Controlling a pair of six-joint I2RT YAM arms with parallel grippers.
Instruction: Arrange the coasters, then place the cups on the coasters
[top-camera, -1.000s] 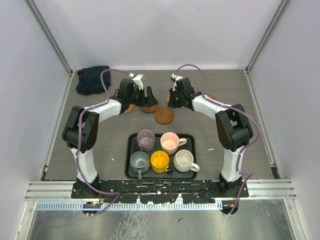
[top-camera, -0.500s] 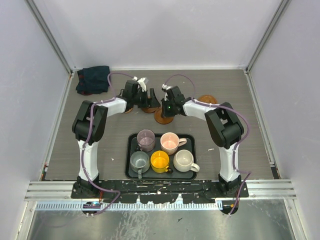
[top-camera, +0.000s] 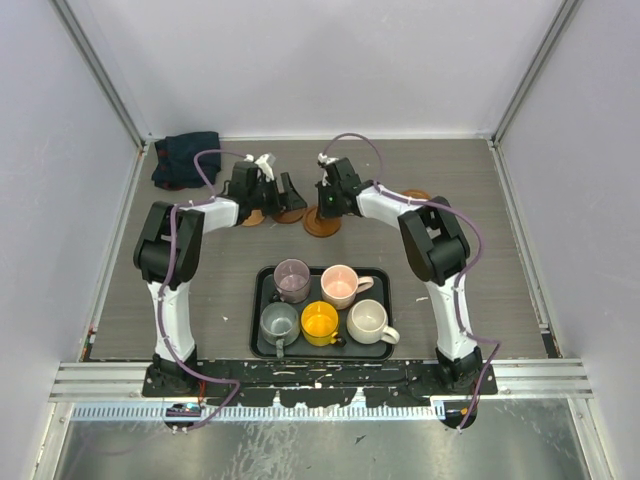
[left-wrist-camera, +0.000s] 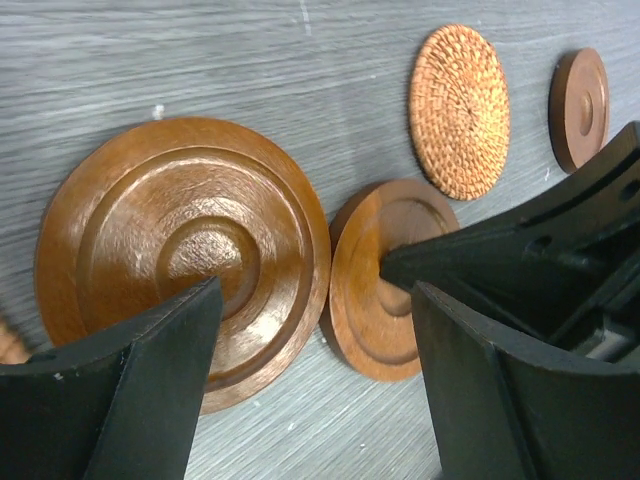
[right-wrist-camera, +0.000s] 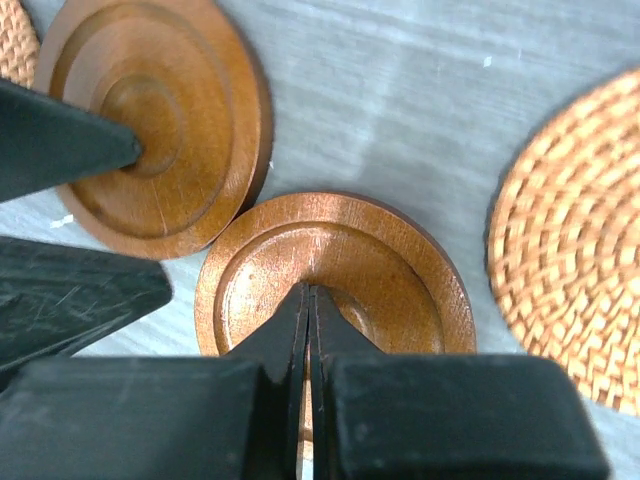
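Observation:
Two brown wooden coasters lie edge to edge at the back of the table, one (top-camera: 290, 213) (left-wrist-camera: 185, 250) (right-wrist-camera: 155, 120) beside the other (top-camera: 322, 222) (left-wrist-camera: 390, 275) (right-wrist-camera: 335, 270). My left gripper (top-camera: 277, 192) (left-wrist-camera: 315, 300) hangs open over the two, holding nothing. My right gripper (top-camera: 330, 200) (right-wrist-camera: 308, 292) is shut, its tips pressed on the centre of the right-hand coaster. A woven coaster (left-wrist-camera: 460, 110) (right-wrist-camera: 570, 240) and another brown coaster (top-camera: 415, 196) (left-wrist-camera: 578, 108) lie further right. Purple (top-camera: 291, 280), pink (top-camera: 340, 286), grey-green (top-camera: 279, 322), yellow (top-camera: 320, 322) and cream (top-camera: 368, 320) cups stand in the black tray (top-camera: 262, 345).
A dark folded cloth (top-camera: 185, 158) lies at the back left corner. Another orange-brown coaster (top-camera: 253, 217) peeks out under the left arm. White walls with metal rails close in the table on three sides.
Both grippers have shifted left along the back of the table. The right gripper's coaster has slid left and back with it, up against the neighbouring coaster.

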